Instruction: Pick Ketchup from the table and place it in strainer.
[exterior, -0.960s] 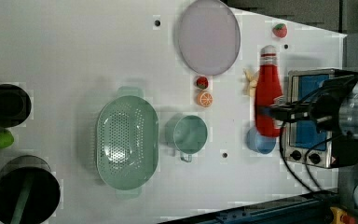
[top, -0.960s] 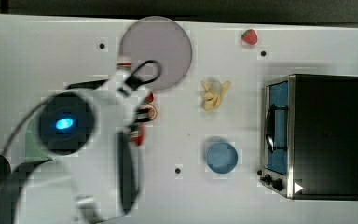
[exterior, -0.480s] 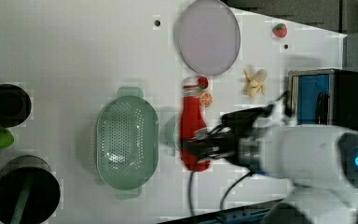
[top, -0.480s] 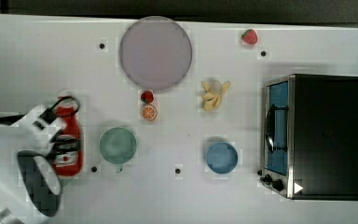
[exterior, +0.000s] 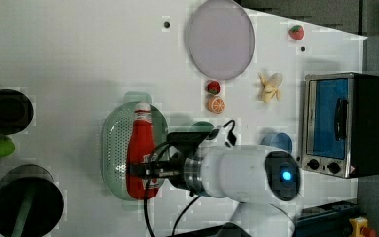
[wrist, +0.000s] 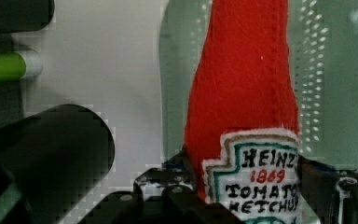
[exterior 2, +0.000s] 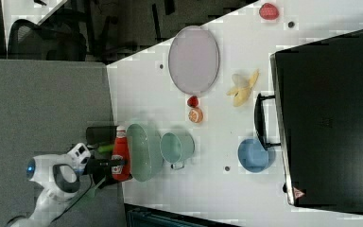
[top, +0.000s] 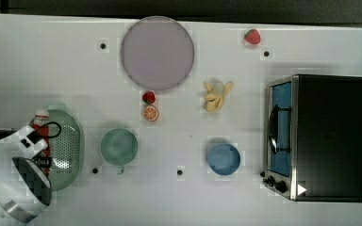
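Ketchup [exterior: 140,148] carried over strainer [exterior: 112,148] — green cup [exterior: 205,129] apparently close beside.

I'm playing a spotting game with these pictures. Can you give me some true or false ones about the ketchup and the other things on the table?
1. The tool is clamped on the ketchup bottle. True.
2. The ketchup bottle is over the blue bowl. False: it is over the pale green strainer.
3. The toaster oven has its door shut. True.
4. The peeled banana lies on the round plate. False: it lies on the table beside the plate.
5. A strawberry sits right next to the orange slice. True.
6. The green cup is upside down. False: it stands open side up.
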Available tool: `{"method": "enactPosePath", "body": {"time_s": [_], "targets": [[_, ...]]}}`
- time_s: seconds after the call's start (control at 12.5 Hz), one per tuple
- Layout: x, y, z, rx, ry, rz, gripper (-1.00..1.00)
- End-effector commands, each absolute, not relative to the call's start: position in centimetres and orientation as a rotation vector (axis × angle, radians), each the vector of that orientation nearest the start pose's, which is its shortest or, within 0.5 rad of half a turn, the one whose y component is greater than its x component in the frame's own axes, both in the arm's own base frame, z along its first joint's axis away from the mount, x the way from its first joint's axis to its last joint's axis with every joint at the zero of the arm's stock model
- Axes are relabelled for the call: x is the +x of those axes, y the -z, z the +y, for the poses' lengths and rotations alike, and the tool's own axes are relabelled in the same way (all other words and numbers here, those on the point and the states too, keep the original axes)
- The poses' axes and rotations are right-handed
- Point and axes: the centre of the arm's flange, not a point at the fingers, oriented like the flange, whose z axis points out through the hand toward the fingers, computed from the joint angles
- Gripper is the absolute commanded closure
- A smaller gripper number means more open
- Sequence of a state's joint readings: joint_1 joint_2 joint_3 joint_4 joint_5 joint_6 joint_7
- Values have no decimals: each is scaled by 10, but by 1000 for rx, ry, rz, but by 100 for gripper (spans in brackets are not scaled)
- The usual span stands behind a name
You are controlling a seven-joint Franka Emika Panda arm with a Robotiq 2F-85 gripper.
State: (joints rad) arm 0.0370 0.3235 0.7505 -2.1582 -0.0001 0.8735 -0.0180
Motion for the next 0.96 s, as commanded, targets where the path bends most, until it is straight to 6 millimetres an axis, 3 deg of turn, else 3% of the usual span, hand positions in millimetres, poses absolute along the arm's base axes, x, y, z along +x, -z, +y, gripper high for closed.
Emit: {"method": "enactPosePath", "body": {"time_s": [0.08, 0.16, 0.32, 0.4, 0.48, 0.72, 0.96], "targets": [[408, -262, 400, -2953, -168, 160, -25], [409, -250, 401, -2931, -168, 196, -31], [412, -234, 403, -2891, -140, 205, -72], [415, -236, 402, -2878, -121, 217, -95], [420, -244, 399, -2879, -101, 247, -100], [440, -304, 374, -2914, 25, 384, -100], [458, -376, 326, -2941, 36, 614, -100]]}}
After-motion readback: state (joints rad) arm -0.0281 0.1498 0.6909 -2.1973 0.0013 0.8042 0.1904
